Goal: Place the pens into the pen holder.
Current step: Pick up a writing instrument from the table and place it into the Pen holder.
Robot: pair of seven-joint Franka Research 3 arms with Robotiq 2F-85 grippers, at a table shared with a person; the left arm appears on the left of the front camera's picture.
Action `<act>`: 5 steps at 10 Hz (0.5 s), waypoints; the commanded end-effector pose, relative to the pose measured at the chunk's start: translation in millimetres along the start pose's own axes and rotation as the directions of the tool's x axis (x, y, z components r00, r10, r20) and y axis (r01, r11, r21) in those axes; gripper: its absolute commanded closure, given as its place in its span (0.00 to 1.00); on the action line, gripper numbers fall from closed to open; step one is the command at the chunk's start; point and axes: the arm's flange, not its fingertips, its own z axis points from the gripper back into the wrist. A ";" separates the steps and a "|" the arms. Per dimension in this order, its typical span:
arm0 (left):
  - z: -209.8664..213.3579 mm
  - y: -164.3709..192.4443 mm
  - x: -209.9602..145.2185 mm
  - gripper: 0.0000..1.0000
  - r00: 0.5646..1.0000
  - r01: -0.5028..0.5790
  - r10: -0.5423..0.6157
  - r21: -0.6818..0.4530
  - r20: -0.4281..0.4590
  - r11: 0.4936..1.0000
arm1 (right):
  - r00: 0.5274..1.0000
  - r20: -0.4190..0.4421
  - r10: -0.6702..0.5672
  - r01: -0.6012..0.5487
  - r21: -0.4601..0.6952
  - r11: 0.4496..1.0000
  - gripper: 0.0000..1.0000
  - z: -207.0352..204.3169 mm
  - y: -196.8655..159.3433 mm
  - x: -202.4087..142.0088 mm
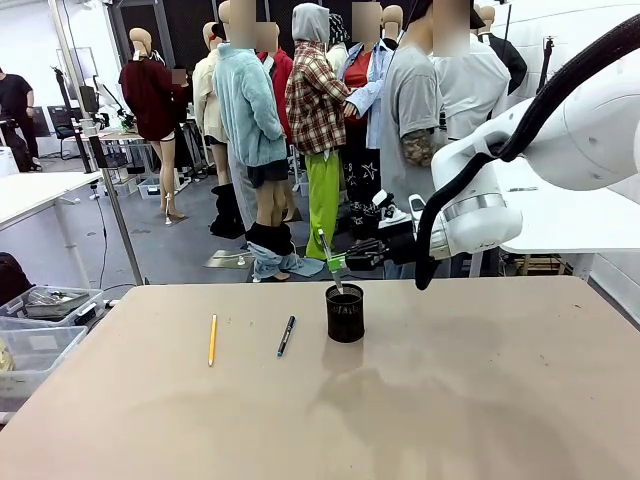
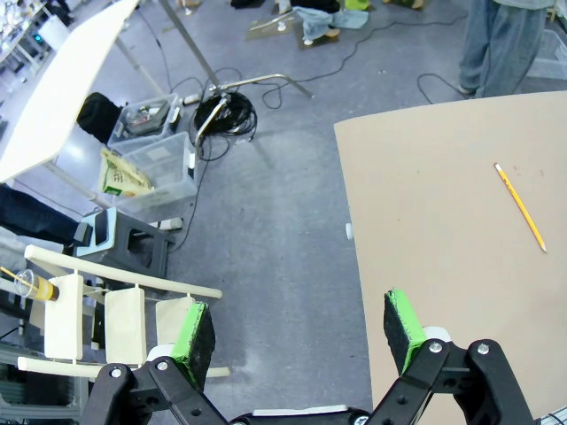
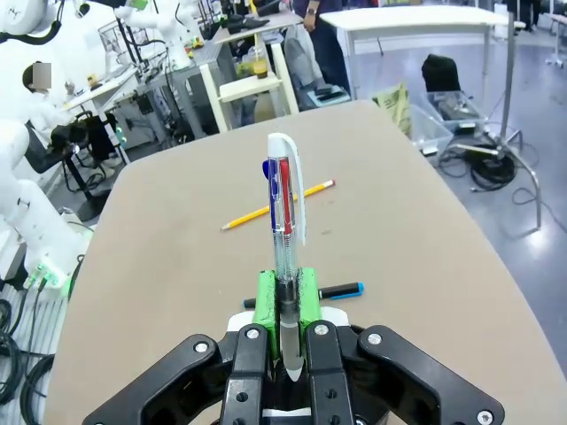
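Observation:
My right gripper [image 1: 347, 262] is shut on a whitish pen [image 1: 328, 256] and holds it tilted just above the black mesh pen holder [image 1: 345, 313], with the pen's lower tip at the cup's rim. The right wrist view shows this pen [image 3: 283, 208] clamped between the green pads of the right gripper [image 3: 285, 297]. A yellow pencil [image 1: 212, 340] and a black-and-blue pen [image 1: 286, 336] lie flat on the table left of the cup. My left gripper [image 2: 299, 329] is open and holds nothing, hovering beyond the table's left edge, with the pencil [image 2: 520, 206] far off.
The tan table [image 1: 480, 400] is bare on its right half and front. Clear plastic bins [image 1: 40, 330] stand on the floor off its left edge. A person in a grey shirt [image 1: 410, 120] stands behind the far edge. A pale wooden chair [image 2: 106, 310] stands below my left gripper.

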 end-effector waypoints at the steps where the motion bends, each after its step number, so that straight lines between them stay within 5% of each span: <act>1: -0.4 0.3 0.9 0.00 1.000 0.002 -0.002 0.007 0.005 1.000 | 0.999 -0.022 -0.036 0.037 0.006 0.999 1.00 -2.1 -6.1 -5.8; 5: -0.4 0.3 0.9 0.00 1.000 0.002 -0.002 0.007 0.005 1.000 | 0.995 -0.100 -0.018 0.012 -0.061 0.998 1.00 -3.5 -4.5 -22.4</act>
